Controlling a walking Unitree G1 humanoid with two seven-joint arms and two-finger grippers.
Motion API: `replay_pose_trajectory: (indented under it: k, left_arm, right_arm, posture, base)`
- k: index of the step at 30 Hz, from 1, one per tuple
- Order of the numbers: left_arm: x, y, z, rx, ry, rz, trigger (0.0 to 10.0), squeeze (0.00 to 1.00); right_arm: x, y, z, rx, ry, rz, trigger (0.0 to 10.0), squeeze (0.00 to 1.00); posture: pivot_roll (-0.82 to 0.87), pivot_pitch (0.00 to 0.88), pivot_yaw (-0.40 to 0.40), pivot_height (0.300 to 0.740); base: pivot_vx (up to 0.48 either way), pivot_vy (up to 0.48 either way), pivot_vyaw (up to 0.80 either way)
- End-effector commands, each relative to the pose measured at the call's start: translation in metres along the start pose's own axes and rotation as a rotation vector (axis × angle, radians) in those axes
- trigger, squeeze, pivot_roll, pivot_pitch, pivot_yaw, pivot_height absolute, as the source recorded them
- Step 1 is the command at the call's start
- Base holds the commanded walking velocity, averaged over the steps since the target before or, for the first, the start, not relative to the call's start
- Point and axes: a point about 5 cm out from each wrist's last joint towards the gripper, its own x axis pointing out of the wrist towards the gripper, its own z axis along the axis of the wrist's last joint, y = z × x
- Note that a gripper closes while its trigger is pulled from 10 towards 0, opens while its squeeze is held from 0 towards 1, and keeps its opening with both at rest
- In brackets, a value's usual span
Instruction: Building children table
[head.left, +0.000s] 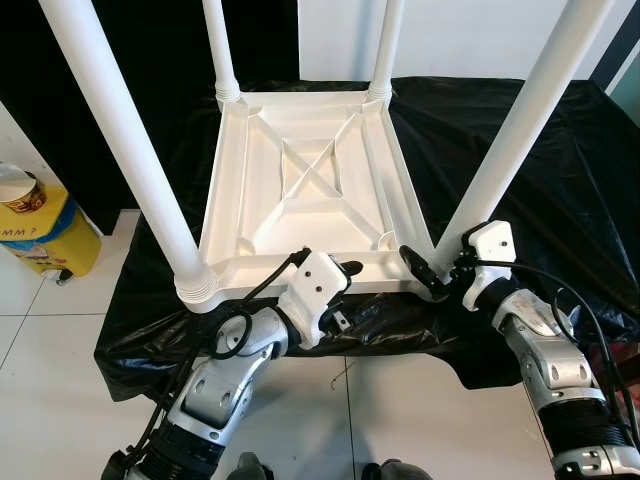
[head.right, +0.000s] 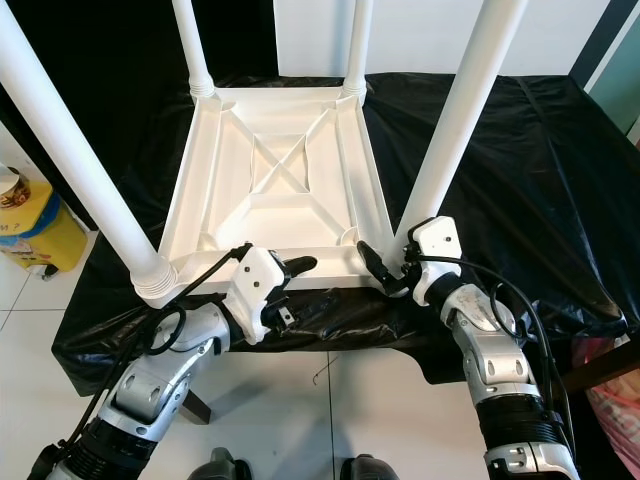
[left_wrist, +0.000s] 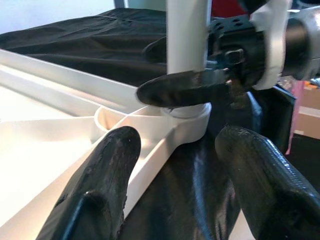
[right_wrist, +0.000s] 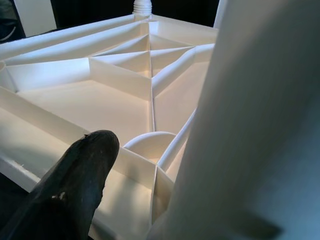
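Observation:
A white children's table top (head.left: 262, 180) lies upside down on a black-covered surface (head.left: 560, 150), and its legs stand up from the corners. My left gripper (head.left: 345, 292) is at the near rim. Its fingers (left_wrist: 107, 165) are open, with the rim running between them. My right gripper (head.left: 432, 275) is at the base of the near right leg (head.left: 500, 170), open around it just above the corner socket (left_wrist: 192, 117). One black finger (left_wrist: 180, 89) crosses the front of the leg; the other is hidden behind it. The near left leg (head.left: 130, 150) stands free.
A yellow bucket (head.left: 45, 235) with a tub on top stands on the tiled floor (head.left: 50, 330) to the left. The two far legs (head.left: 222, 50) rise at the back corners. Black cloth hangs over the front edge below both grippers.

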Motion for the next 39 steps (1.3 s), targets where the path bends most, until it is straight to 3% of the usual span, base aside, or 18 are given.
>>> replay_pose_trajectory:
  k: [1, 3, 4, 14, 15, 16, 20, 26, 34, 39]
  left_arm:
    - [0.002, -0.005, -0.001, 0.0, 0.0, -0.081, 10.0, 0.0]
    - [0.004, -0.005, -0.001, 0.001, 0.001, -0.074, 10.0, 0.0]
    - [0.005, -0.004, -0.002, 0.003, 0.003, -0.068, 10.0, 0.0]
    - [0.004, -0.004, -0.002, 0.008, 0.005, -0.057, 10.0, 0.0]
    - [0.005, -0.003, -0.002, 0.008, 0.005, -0.054, 10.0, 0.0]
    - [0.005, -0.003, -0.002, 0.006, 0.002, -0.052, 10.0, 0.0]
    - [0.006, -0.003, -0.001, 0.0, -0.005, -0.049, 10.0, 0.0]
    - [0.007, -0.003, -0.001, 0.002, -0.008, -0.053, 10.0, 0.0]
    - [0.009, 0.002, -0.001, 0.005, -0.01, -0.039, 10.0, 0.0]
    - [0.013, 0.006, 0.001, 0.008, -0.02, -0.03, 10.0, 0.0]
  right_arm:
    - [0.001, 0.001, -0.002, -0.002, 0.003, 0.01, 10.0, 0.0]
    - [0.003, 0.002, -0.002, 0.0, -0.002, 0.009, 10.0, 0.0]
    - [0.005, 0.003, -0.003, 0.0, -0.005, 0.006, 0.0, 0.0]
    - [0.002, 0.007, -0.011, 0.029, -0.002, -0.022, 0.0, 0.0]
    - [0.001, 0.011, -0.015, 0.048, 0.009, -0.041, 9.1, 0.0]
    - [0.0, 0.016, -0.019, 0.063, 0.016, -0.058, 10.0, 0.0]
    - [0.0, 0.023, -0.022, 0.09, 0.018, -0.086, 10.0, 0.0]
    - [0.0, 0.036, -0.036, 0.107, 0.065, -0.277, 10.0, 0.0]
    - [-0.002, 0.039, -0.041, 0.128, 0.085, -0.413, 10.0, 0.0]
    - [-0.002, 0.041, -0.039, 0.161, 0.092, -0.584, 10.0, 0.0]
  posture:
    - [-0.03, 0.081, -0.026, 0.74]
    - [-0.03, 0.081, -0.027, 0.74]
    - [-0.03, 0.082, -0.026, 0.74]
    - [-0.03, 0.091, -0.023, 0.74]
    - [-0.03, 0.093, -0.021, 0.74]
    - [-0.03, 0.093, -0.02, 0.74]
    - [-0.03, 0.093, -0.019, 0.74]
    - [-0.03, 0.09, -0.021, 0.74]
    - [-0.04, 0.082, -0.018, 0.74]
    - [-0.05, 0.068, -0.021, 0.74]
  base:
    - [0.0, 0.0, 0.0]
    - [0.0, 0.0, 0.0]
    - [0.0, 0.0, 0.0]
    - [0.0, 0.0, 0.0]
    - [0.0, 0.0, 0.0]
    - [0.0, 0.0, 0.0]
    - [0.0, 0.0, 0.0]
    - [0.0, 0.0, 0.0]
    - [0.0, 0.0, 0.0]
    - [0.0, 0.0, 0.0]
